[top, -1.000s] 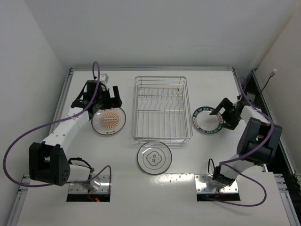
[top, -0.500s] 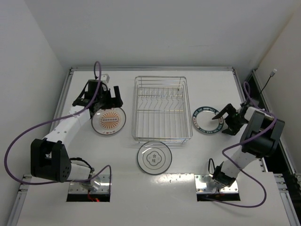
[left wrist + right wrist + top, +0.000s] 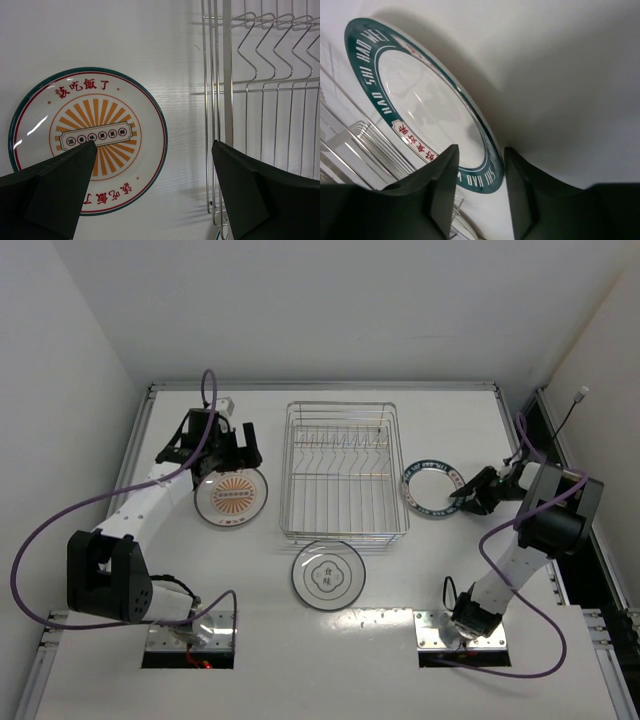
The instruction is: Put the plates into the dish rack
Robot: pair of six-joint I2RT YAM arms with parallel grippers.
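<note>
The dish rack [image 3: 344, 533] was set at the centre of the worktop [image 3: 200, 570], its row of upright dividers running across the far half. All three plates were found outside it, spread right around. The sunburst plate [image 3: 231, 498] was at 9 o'clock of the rack and the teal-rimmed plate [image 3: 430, 488] at 3 o'clock. The white emblem plate [image 3: 328, 574] was at 6 o'clock, just beside the near rim.

Over on the left, the left gripper [image 3: 154, 146] was held above the sunburst plate, jaws spread wide, nothing taken up. In the wrist view one finger was lined up over the plate's orange rays and the other over the rack's left wall. The plate lay flat near the rack, with a strip of bare worktop between them.

On the right, a catch was under way. The right gripper [image 3: 480, 149] was placed at 3 o'clock of the teal-rimmed plate, its fingers drawing close together with the plate's teal band between them. That edge was raised off the worktop and a dark shadow was cast beneath it, so the plate was tilted, its opposite edge down beside the rack's right wall. Whether plate and wire were touching there could not be told.
</note>
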